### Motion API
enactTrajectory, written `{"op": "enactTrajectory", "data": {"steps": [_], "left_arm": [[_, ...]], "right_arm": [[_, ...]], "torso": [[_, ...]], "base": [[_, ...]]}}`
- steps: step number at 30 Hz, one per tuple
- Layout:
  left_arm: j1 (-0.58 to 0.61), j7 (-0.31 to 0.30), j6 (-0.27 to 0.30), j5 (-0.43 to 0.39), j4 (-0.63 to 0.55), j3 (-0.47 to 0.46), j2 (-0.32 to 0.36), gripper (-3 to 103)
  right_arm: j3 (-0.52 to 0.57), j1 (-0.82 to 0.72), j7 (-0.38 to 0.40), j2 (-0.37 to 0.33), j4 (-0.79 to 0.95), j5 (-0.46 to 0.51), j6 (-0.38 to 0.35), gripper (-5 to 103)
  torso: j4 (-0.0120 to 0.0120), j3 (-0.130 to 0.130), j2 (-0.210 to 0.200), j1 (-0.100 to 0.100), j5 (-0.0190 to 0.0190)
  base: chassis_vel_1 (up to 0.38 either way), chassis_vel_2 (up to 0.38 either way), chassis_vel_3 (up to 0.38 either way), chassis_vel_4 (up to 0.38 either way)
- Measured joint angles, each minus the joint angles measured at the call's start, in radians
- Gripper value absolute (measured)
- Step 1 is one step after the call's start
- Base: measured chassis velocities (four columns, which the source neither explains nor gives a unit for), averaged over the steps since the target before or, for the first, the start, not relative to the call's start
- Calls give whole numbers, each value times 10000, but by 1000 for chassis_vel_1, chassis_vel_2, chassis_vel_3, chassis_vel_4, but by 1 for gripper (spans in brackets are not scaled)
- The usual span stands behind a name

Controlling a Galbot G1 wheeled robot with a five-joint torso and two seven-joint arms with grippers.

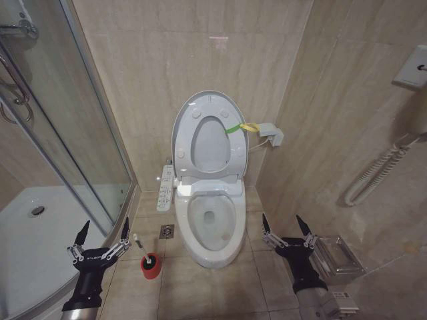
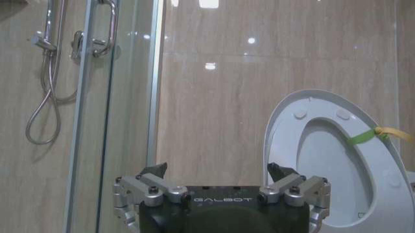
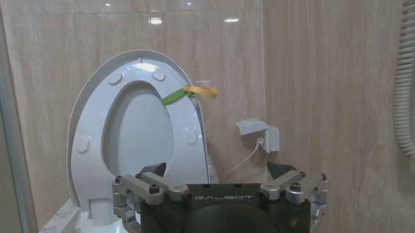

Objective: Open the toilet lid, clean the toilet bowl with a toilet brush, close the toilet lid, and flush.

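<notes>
Toilet brush (image 1: 143,248), seemingly in its cup, just beside the wide-open, empty left gripper (image 1: 101,230).

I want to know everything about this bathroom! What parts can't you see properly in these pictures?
- Toilet brush bristle head: head view, hidden inside the red holder cup.
- Toilet bowl water: head view, too small to judge clean or dirty.
- Button panel labels: head view, too small to read.
- Toilet lid: left wrist view, cut off by the picture edge, partly behind the left claw.
</notes>
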Motion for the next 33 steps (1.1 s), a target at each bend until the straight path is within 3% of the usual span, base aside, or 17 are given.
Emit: {"op": "enactTrajectory", "data": {"steps": [33], "left_arm": [[0,0,0,0,0,0,0,100]], "right_arm": [[0,0,0,0,0,0,0,100]], "torso": [[0,0,0,0,0]], "base": [[0,0,0,0]]}}
